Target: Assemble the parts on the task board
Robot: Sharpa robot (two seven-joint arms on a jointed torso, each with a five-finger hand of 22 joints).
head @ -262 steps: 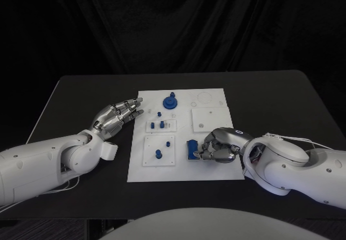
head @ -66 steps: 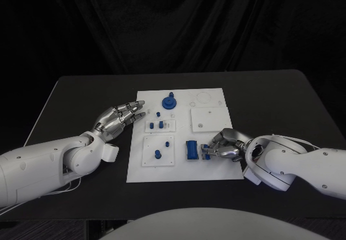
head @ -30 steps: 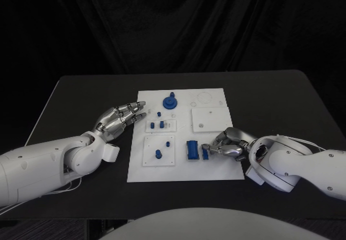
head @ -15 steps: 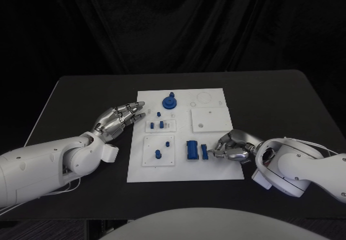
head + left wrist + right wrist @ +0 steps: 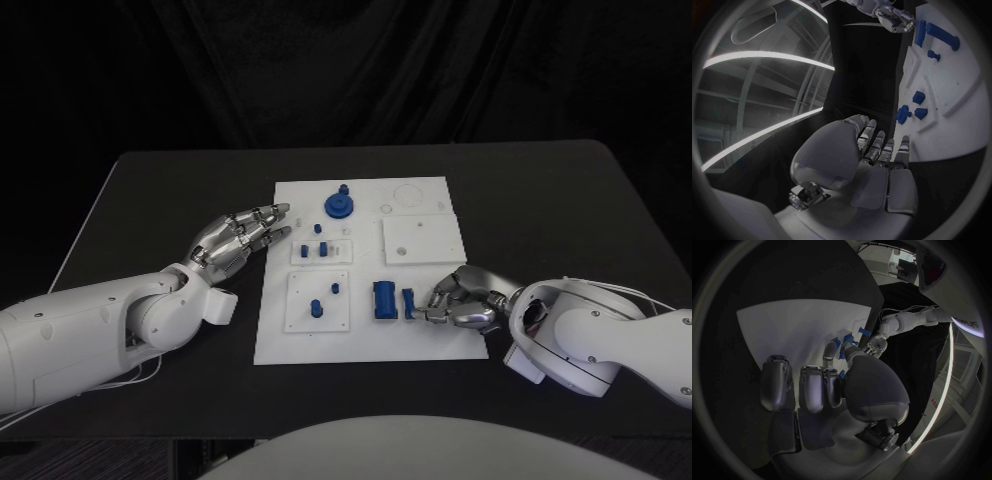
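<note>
The white task board (image 5: 433,335) lies mid-table. Near its front right a long blue block (image 5: 385,299) lies flat, and a small blue part (image 5: 410,303) sits just to its right. My right hand (image 5: 464,303) is held above the board with its fingers curled, thumb and a fingertip pinching that small part; the right wrist view shows my right hand (image 5: 829,390) with a bit of blue at the thumb tip. My left hand (image 5: 238,238) hovers beside the board's left edge, fingers straight and apart, holding nothing; the left wrist view shows this hand (image 5: 873,170) flat.
A round blue part (image 5: 340,206) stands at the board's back. Small blue pegs (image 5: 323,247) stand on a raised plate left of centre, and more pegs (image 5: 335,289) on the plate in front of it. A bare raised plate (image 5: 418,238) sits behind my right hand.
Over the last second my right arm has drawn slightly right and toward me, the hand staying at the same height. The small blue part has stayed beside the block. The left hand has not moved.
</note>
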